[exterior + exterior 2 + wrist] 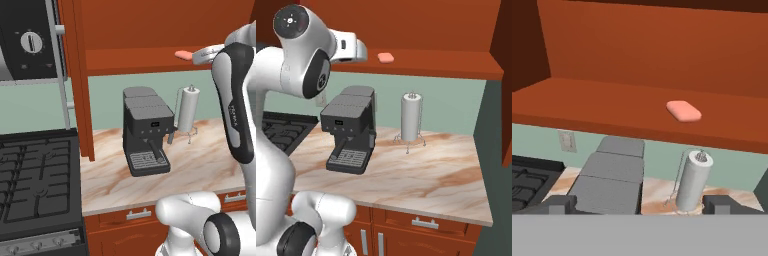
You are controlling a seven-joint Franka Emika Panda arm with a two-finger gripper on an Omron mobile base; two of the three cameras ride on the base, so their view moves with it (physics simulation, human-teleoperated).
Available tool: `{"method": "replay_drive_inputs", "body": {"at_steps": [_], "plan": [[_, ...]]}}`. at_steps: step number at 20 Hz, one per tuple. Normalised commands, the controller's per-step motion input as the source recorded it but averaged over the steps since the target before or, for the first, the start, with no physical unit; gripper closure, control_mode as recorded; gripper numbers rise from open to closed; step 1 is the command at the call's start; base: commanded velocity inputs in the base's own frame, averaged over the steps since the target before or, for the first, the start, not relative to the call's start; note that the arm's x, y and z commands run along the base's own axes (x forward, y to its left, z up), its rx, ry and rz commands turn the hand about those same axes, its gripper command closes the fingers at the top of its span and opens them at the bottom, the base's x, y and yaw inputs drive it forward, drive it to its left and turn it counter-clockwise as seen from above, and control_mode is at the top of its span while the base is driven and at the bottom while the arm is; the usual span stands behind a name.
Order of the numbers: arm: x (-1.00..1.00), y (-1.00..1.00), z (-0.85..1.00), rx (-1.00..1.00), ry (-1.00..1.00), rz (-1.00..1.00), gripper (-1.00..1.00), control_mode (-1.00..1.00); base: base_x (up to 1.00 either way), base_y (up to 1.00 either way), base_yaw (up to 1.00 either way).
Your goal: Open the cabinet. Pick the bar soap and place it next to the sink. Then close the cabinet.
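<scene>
bar soap (683,111) lies flat on the open cabinet (612,105) floor above the paper-towel roll (694,181); gripper (640,205) spread empty, should advance level and straddle it.

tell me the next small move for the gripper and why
Probably ease the gripper forward and up toward the bar soap. The cabinet is already open, the soap lies free on its bottom shelf, and the fingers stand wide apart, short of it.
</scene>
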Motion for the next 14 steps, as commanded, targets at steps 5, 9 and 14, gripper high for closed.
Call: {"method": "replay_drive_inputs", "body": {"at_steps": [5, 9, 14], "plan": [[0.68, -0.04, -0.01, 0.06, 0.00, -0.01, -1.00, -1.00, 0.00, 0.00, 0.00], [0.62, 0.00, -0.03, 0.00, 0.00, 0.00, -1.00, -1.00, 0.00, 0.00, 0.00], [0.61, 0.00, -0.04, 0.00, 0.00, 0.00, -1.00, -1.00, 0.00, 0.00, 0.00]]}}
